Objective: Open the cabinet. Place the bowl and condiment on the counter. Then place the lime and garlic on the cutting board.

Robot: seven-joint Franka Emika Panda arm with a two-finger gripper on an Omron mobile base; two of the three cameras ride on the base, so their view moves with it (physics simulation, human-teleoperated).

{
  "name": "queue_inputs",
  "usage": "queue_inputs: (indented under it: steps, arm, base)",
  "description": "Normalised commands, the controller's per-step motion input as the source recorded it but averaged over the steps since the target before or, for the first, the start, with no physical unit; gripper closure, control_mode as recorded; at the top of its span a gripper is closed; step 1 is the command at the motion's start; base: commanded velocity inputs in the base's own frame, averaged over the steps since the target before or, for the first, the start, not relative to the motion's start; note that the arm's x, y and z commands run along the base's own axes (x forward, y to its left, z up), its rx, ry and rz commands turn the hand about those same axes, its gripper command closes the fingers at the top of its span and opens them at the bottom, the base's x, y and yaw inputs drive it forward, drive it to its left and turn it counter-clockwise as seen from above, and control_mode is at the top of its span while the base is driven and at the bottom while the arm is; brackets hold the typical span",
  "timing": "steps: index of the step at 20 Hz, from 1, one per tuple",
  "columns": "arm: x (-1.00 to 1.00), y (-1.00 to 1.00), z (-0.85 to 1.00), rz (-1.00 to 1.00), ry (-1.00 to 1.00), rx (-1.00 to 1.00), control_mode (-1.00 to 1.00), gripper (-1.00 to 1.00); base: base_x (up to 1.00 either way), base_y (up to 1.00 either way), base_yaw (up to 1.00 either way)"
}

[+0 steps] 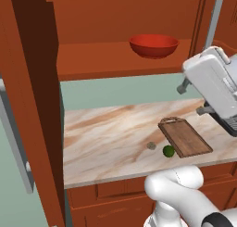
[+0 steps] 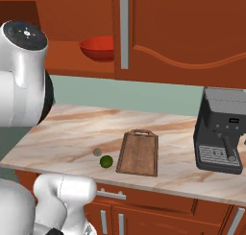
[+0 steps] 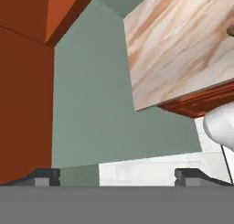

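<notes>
Kitchen setting: green wall, beige veined counter (image 1: 111,133), reddish-brown wall cabinet (image 1: 32,101) above it. The cabinet's left door stands swung open; the door with the grey bar handle (image 2: 124,33) appears closed in the right base view. Step one is judged at least partly done.

The red bowl (image 1: 153,45) sits on the cabinet shelf, not yet moved to the counter. The condiment cannot be located in any view.

The cutting board (image 1: 185,137) lies on the counter at about 3 o'clock from centre in the left base view, bare. The lime (image 1: 168,151) rests on the counter just beside the board's near-left edge, at 7 o'clock from it. The garlic (image 1: 151,146) lies just beside the lime, at 10 o'clock from it. Neither is on the board.

The claw (image 3: 118,175) stands wide and holds nothing, facing the green wall beside the counter's end.

A coffee machine (image 2: 222,133) stands at 3 o'clock of the board in the right base view.

All four placements remain outstanding.
</notes>
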Motion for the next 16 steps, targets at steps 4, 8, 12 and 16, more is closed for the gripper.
queue_inputs:
  steps: [4, 8, 12, 16]
  arm:
    - [0.00, -0.21, -0.11, 0.05, -0.36, -0.25, -1.00, -1.00]
    - [0.00, -0.54, -0.18, 0.03, -0.35, -0.13, -1.00, -1.00]
    - [0.00, -0.66, -0.03, 0.01, -0.32, -0.08, -1.00, -1.00]
    - [0.00, -0.51, 0.13, 0.00, -0.19, -0.04, -1.00, -1.00]
  base:
    - [0.00, 0.00, 0.00]
    - [0.00, 0.00, 0.00]
    - [0.00, 0.00, 0.00]
    - [0.00, 0.00, 0.00]
